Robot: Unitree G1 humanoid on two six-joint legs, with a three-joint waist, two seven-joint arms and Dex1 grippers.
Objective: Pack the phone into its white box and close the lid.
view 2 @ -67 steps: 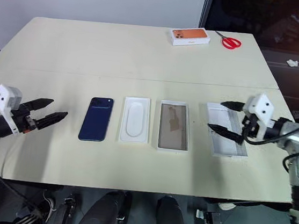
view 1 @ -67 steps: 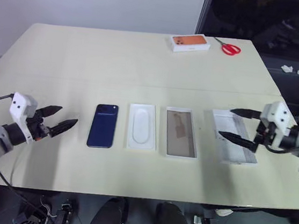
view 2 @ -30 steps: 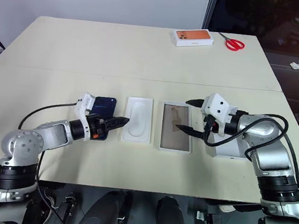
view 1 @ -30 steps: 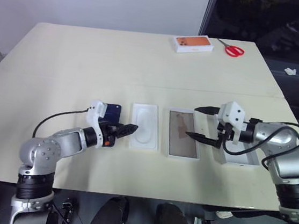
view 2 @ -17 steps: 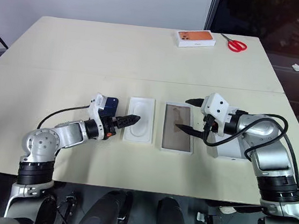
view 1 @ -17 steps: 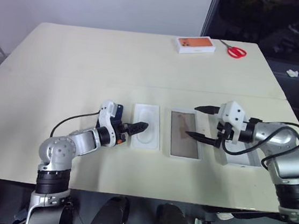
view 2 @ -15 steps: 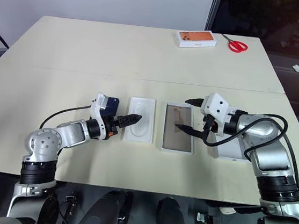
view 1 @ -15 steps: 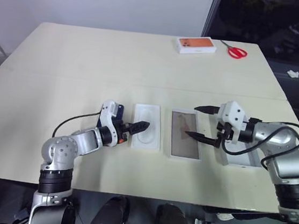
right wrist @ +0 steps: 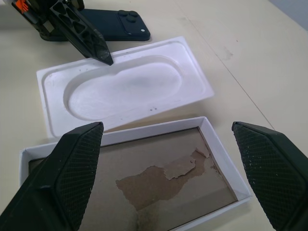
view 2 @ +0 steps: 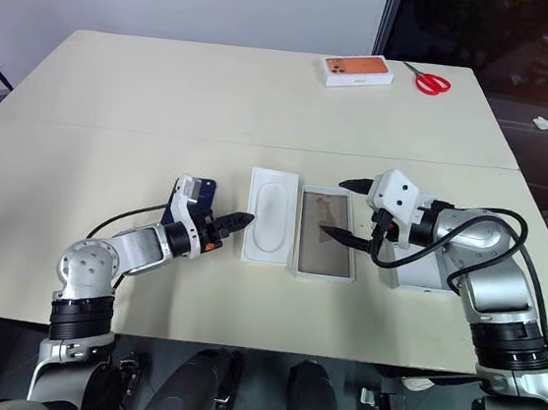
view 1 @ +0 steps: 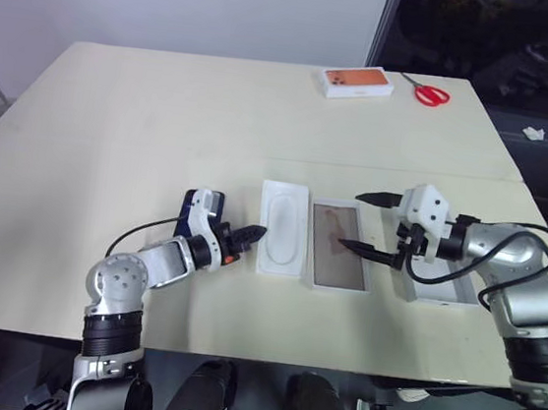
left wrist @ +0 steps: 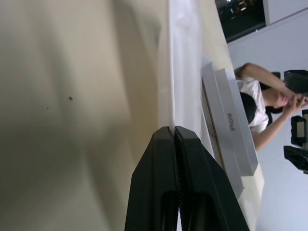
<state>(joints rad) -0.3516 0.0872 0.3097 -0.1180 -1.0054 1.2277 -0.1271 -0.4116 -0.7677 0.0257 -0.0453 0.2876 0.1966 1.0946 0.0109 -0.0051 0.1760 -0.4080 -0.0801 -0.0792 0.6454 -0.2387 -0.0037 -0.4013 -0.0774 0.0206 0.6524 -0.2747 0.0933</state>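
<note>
Near the table's (view 1: 116,118) front edge, the left gripper (view 1: 254,231) is clenched, its tip at the rim of the white tray (view 1: 284,228), apparently pinching it. The phone (right wrist: 113,30) lies flat just behind that arm. The right gripper (view 1: 368,223) hangs released over the open box (view 1: 338,257). The lid (view 1: 443,287) lies further right.

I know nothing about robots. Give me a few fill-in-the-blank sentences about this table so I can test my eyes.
1. The scissors at the far edge have ___ handles.
2. The phone lies on the robot's ___ side of the white box.
3. The right gripper holds its jaws ___ over the brown-floored tray.
4. The left gripper, at the white box's rim, has its jaws ___.

Missing words: red; left; open; shut
</note>
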